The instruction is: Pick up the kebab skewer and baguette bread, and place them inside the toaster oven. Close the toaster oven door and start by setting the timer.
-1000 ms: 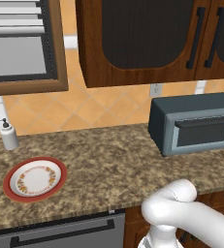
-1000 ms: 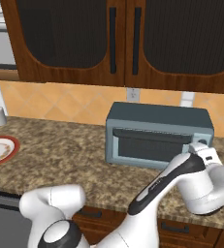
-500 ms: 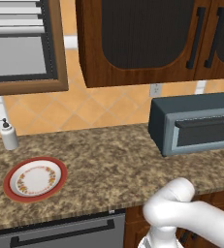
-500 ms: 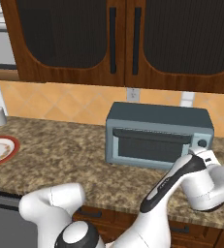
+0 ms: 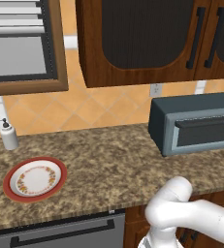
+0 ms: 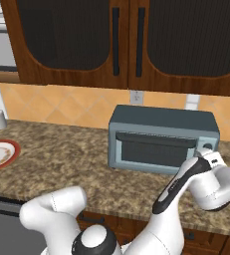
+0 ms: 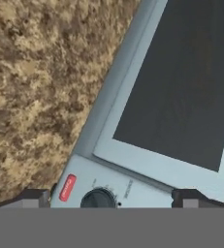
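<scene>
Toaster oven: a boxy dark blue-grey countertop toaster oven (image 5: 196, 121) is seen standing on the speckled brown granite worktop (image 5: 108, 169), against the orange tiled wall; its position is toward the right of the left base view and near the middle of the right base view
Toaster oven door: the lighter grey drop-down toaster oven door (image 6: 154, 152), with dark window and dark bar handle, is seen upright and shut against the oven front
Controls: a round dark knob (image 7: 99, 198) and a small red label (image 7: 67, 187) are seen on the pale panel beside the door window in the hand view
End effector: the two-finger end effector (image 7: 111, 197) is held close in front of the oven's control panel; its jaws stand wide apart, released, with nothing between them; the knob lies between the two dark fingertips (image 7: 33, 196), contact not seen
Plate: a round white plate with red rim (image 5: 35, 178) lies on the worktop well apart from the oven, to the left
Dispenser: a small white pump bottle (image 5: 8, 134) stands behind the plate by the wall
</scene>
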